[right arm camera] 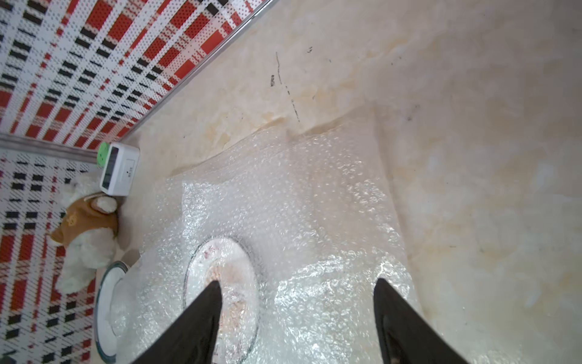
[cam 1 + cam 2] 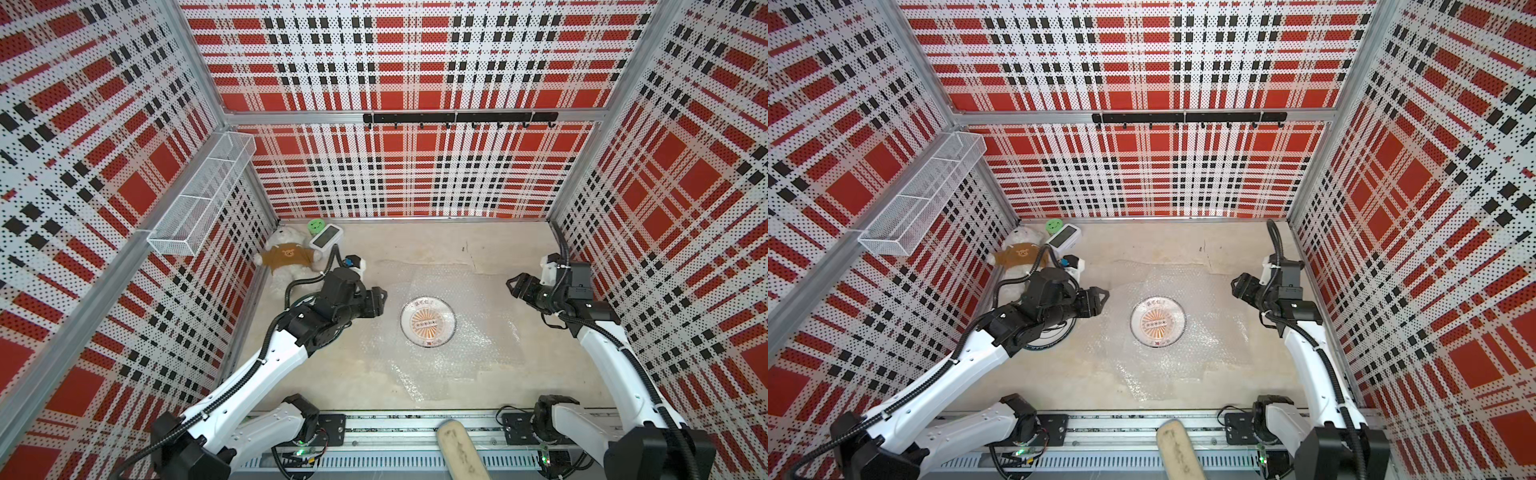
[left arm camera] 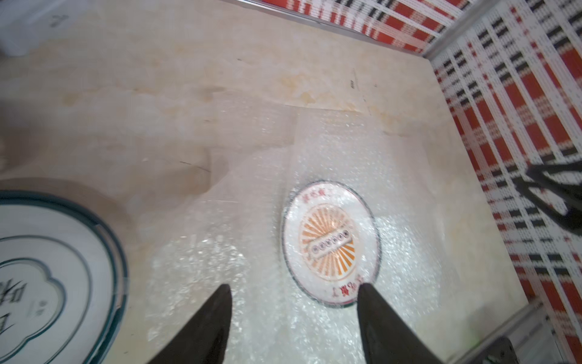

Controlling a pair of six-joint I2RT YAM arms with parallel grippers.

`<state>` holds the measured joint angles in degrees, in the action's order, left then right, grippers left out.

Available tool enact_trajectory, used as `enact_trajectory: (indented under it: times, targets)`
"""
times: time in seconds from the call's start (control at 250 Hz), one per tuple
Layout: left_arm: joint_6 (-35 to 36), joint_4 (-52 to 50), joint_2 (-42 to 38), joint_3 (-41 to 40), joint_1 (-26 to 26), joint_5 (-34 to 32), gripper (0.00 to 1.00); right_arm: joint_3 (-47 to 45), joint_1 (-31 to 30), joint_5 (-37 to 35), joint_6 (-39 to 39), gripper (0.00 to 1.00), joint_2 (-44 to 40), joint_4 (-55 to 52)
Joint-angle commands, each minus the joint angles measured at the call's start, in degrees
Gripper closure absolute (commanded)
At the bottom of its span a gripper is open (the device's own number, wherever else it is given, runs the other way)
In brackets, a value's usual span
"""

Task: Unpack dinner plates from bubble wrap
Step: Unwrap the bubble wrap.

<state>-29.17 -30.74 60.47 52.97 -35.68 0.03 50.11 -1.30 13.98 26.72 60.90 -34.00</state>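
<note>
Centrally, plate [image 2: 428, 321] in bubble wrap [image 2: 471, 334]; red rim characters [image 3: 345, 291] unreadable.

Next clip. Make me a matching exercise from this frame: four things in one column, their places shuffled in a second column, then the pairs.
Things
1. sunburst plate
2. green-rimmed plate
3. teddy bear
4. black hook rail

Places
A. mounted on the back wall
B. under the left arm
C. mid-table, amid the bubble wrap
D. far left corner of the table

Pairs: 1-C, 2-B, 3-D, 4-A.
</note>
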Motion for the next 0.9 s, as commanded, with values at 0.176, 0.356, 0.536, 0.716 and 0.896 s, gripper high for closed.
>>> enact_trajectory:
  times: [0.176,0.356,0.536,0.716,0.896]
  targets:
    - [-3.77,11.28,13.78,-5.75,-4.47,9.95,0.30,0.33,-21.37,-10.18,1.29,0.15,12.04,-0.17]
    - [-7.16,19.94,18.66,-12.33,-2.29,15.10,0.31,-0.02,-29.08,-9.91,4.12,0.13,19.41,4.68]
    - [-8.36,22.95,19.57,-17.28,0.25,16.26,0.33,3.72,-34.85,-10.93,4.81,0.12,26.82,5.57]
    - [-8.88,24.44,18.30,-21.62,1.65,16.22,0.31,8.05,-38.24,-15.36,4.41,0.12,31.32,2.22]
    - [-10.00,27.57,17.09,-25.54,2.70,17.50,0.22,11.93,-40.34,-20.77,3.78,0.12,34.58,-1.95]
